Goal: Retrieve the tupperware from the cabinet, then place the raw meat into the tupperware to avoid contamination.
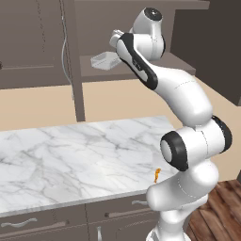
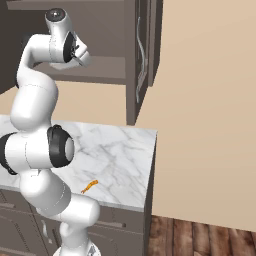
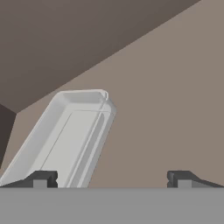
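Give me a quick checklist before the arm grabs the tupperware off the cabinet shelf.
1. Cabinet door open, shelf reachable: ok.
2. Tupperware on the shelf, in front of the hand: ok.
3. Gripper open, nothing held: ok.
4. Tupperware centred between the fingertips: not ok; it sits toward one fingertip.
5. Raw meat on the counter, near its front edge: ok.
6. Tupperware empty: ok in the hand view.

We see our arm (image 1: 188, 141) rise from the lower right of the left base view, bending up toward the upper middle. Our gripper (image 3: 111, 179) stands wide open, fingertips (image 3: 41, 178) at the hand view's bottom, holding nothing.
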### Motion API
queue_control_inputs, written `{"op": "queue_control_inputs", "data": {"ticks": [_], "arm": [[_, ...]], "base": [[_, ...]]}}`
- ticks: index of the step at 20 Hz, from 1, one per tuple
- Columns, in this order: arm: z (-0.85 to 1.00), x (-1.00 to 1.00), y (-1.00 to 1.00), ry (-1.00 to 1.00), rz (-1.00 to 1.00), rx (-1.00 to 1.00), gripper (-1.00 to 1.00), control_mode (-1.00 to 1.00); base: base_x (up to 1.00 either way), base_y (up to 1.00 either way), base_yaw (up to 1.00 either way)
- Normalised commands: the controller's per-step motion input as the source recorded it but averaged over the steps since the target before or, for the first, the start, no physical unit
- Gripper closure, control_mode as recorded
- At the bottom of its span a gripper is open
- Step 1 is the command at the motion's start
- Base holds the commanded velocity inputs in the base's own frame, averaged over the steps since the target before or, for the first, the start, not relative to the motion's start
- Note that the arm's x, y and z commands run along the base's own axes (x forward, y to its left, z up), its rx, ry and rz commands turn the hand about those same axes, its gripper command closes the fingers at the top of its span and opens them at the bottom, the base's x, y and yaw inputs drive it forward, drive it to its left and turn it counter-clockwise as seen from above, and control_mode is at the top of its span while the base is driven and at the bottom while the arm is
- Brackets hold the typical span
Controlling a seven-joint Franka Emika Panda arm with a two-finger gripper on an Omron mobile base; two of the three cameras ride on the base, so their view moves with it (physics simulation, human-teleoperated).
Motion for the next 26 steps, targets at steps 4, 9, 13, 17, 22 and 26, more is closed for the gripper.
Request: {"op": "queue_control_inputs", "data": {"ticks": [4,9,13,17,22,26], "arm": [[0.0,0.38,0.0,0.0,0.0,0.0,-1.0,-1.0],[0.0,0.29,0.0,0.0,0.0,0.0,-1.0,-1.0],[0.0,0.17,0.0,0.0,0.0,0.0,-1.0,-1.0],[0.0,0.0,0.0,0.0,0.0,0.0,-1.0,-1.0],[0.0,0.0,0.0,0.0,0.0,0.0,-1.0,-1.0],[0.0,0.0,0.0,0.0,0.0,0.0,-1.0,-1.0]], "base": [[0.0,0.0,0.0],[0.0,0.0,0.0],[0.0,0.0,0.0],[0.0,0.0,0.0],[0.0,0.0,0.0],[0.0,0.0,0.0]]}}
